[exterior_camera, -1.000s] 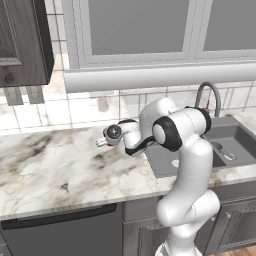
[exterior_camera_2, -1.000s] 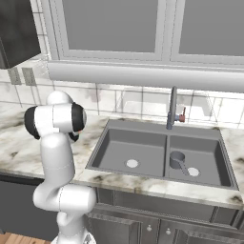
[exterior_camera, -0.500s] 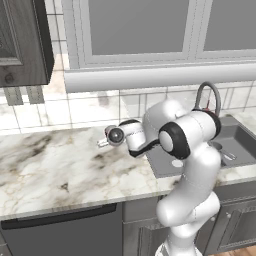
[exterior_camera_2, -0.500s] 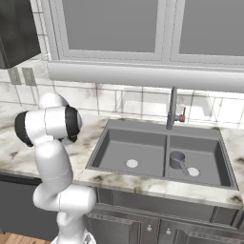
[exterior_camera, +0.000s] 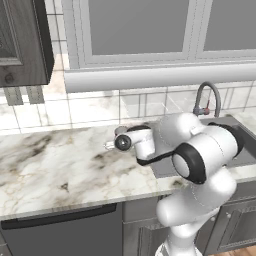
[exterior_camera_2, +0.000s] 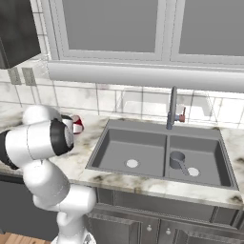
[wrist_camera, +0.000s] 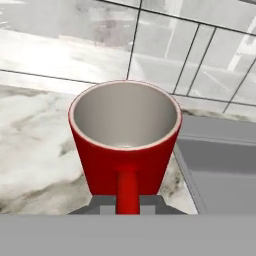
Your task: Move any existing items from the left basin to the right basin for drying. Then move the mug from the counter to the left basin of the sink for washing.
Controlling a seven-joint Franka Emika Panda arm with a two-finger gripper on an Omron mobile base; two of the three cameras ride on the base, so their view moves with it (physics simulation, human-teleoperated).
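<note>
Counter [exterior_camera: 55,170] – marble | end effector [wrist_camera: 127,207] clamps mug [wrist_camera: 125,142] handle – fingertips cut off | metal cup [exterior_camera_2: 177,160] in right basin [exterior_camera_2: 209,159]

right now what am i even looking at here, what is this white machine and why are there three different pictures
It is a white robot arm in a simulated kitchen. Two pictures come from cameras on its base, behind it to the left and right. The third looks along its gripper, which is shut on the handle of a red mug; the mug stands upright above the marble counter, beside the sink. From the right you see the sink's two basins: the left basin holds nothing but its drain, and the right basin holds a small grey handled cup.
</note>
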